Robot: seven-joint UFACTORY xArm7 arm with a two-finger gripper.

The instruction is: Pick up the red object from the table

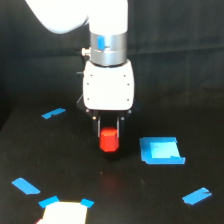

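I see my gripper [109,131] pointing straight down, its two dark fingers [119,125] flanking the top of the small orange-red stubby block [108,140], clenched on it as far as I can judge. The vertical approach suits a short upright piece. The block sits near the middle of the matte black table [70,165]; whether it rests on the surface or hangs just above, I cannot tell. The flat blue square pad [161,151] lies near it, toward the exterior view's right. I see no containers anywhere.
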